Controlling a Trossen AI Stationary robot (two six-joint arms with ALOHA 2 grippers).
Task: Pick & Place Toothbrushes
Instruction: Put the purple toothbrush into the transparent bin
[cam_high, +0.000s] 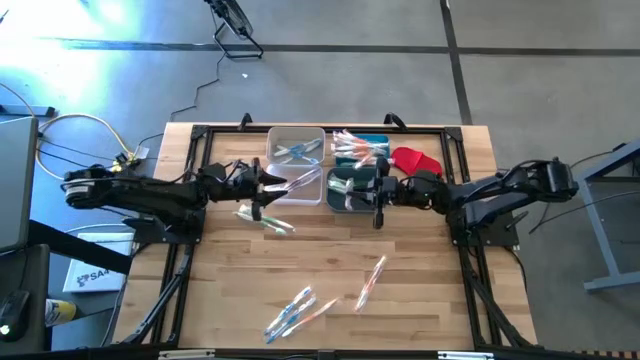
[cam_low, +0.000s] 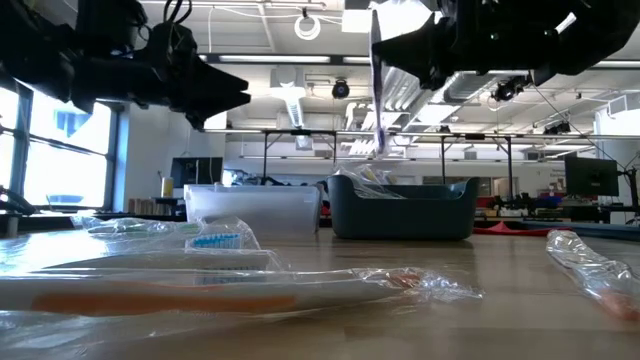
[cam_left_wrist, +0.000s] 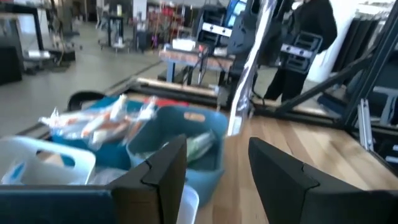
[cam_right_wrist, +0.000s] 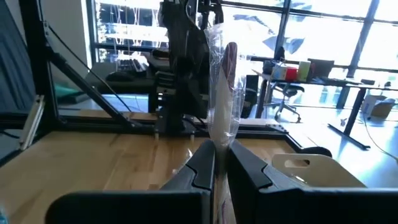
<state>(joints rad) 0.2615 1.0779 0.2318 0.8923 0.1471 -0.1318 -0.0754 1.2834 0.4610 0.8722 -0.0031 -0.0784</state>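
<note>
Right hand (cam_right_wrist: 220, 163) clamped on upright wrapped toothbrush (cam_right_wrist: 222, 87), clearest in its wrist view; left hand (cam_left_wrist: 214, 163) apart, empty.

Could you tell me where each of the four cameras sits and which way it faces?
High view: overhead, straight down on the table; both arms show.
Low view: at table height, facing the blue bin; arms hang above.
Left wrist view: on the left arm, past the open left gripper.
Right wrist view: on the right arm; the right gripper pinches a wrapped toothbrush.
Shared: that upright toothbrush also shows in the low and left wrist views.
</note>
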